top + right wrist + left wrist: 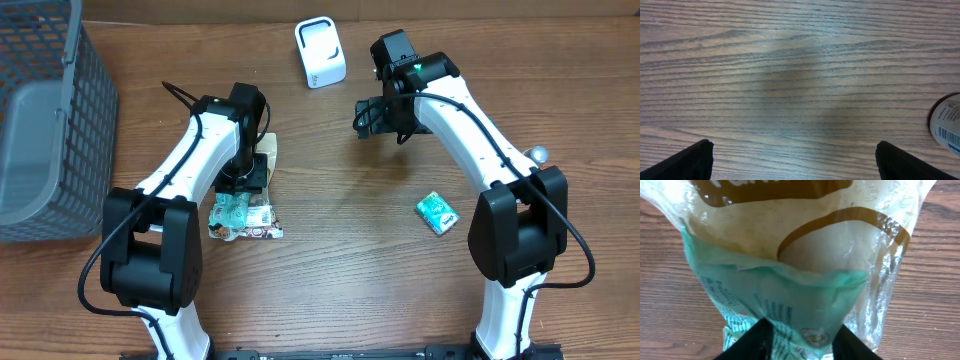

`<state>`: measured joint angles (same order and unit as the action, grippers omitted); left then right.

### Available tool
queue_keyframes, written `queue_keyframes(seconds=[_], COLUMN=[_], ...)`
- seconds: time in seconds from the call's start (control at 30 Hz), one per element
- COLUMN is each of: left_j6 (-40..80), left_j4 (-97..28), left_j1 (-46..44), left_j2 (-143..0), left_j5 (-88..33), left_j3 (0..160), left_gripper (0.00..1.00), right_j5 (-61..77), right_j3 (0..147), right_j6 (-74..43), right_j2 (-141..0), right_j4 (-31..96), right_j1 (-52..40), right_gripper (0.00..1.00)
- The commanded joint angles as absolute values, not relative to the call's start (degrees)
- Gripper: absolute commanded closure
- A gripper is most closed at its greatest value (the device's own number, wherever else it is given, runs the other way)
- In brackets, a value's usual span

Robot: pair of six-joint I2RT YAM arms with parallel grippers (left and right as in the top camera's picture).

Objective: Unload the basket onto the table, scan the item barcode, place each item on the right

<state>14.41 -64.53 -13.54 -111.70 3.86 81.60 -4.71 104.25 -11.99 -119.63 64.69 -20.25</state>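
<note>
- Step in hand: we judge this to be the pick-up of the item, ahead of any scan.
- The left gripper [805,342] is down over the snack packet [790,280], which lies on a larger bag in front of the left arm, well apart from the white scanner [320,52] at the far edge.
- In the left wrist view the two dark fingers [760,340] flank the teal packet on top of the larger bag, and the film looks bunched between them. We cannot tell whether they are clamped on it or only straddling it.
- The right gripper [795,160] is spread wide and holds nothing. It hangs over bare wood, nearer the scanner than the left arm is.
- No barcode is legible on the packet's visible face.
- Next move, in our judgement: confirm a firm pinch on the packet, lift it clear, carry it toward the scanner and turn the coded face to the window.
- Also noted: a grey basket [40,130] at the left edge and a small teal pack [437,213] by the right arm, both untouched.
</note>
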Motion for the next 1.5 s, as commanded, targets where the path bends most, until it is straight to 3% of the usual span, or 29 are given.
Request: queue_keyframes(seconds=[0.0,0.07,0.13,0.17,0.2,0.67,0.97,1.47], left_j6=[15.05,15.03,15.05,15.05,15.03,15.05,15.03,15.46], left_j4=[-64.03,-63.77,-63.33,-63.07,-62.96,-76.93,-75.64,-68.16], left_j1=[-13.93,-13.91,-13.91,-13.91,-13.91,-13.98,-14.83,-26.63], left_j2=[-112.40,-112.40,-112.40,-112.40,-112.40,-112.38,-112.38,-112.40], left_j5=[3.14,3.16,3.16,3.16,3.16,2.48,-13.47,-5.93], left_j3=[80.75,80.75,80.79,80.79,80.86,102.32,103.00,100.05], left_gripper=[0.68,0.74,0.84,0.94,0.96,0.96,0.96,0.96], right_j5=[-4.80,-4.80,-4.80,-4.80,-4.80,-4.80,-4.80,-4.80], right_j3=[105.03,105.03,105.03,105.03,105.03,105.03,105.03,105.03], right_j6=[-12.23,-12.23,-12.23,-12.23,-12.23,-12.23,-12.23,-12.23], right_j2=[-118.96,-118.96,-118.96,-118.96,-118.96,-118.96,-118.96,-118.96], right_j4=[64.53,64.53,64.55,64.53,64.53,64.55,64.53,64.53], right_j1=[-20.14,-20.14,-20.14,-20.14,-20.14,-20.14,-20.14,-20.14], right_gripper=[0.00,0.00,0.00,0.00,0.00,0.00,0.00,0.00])
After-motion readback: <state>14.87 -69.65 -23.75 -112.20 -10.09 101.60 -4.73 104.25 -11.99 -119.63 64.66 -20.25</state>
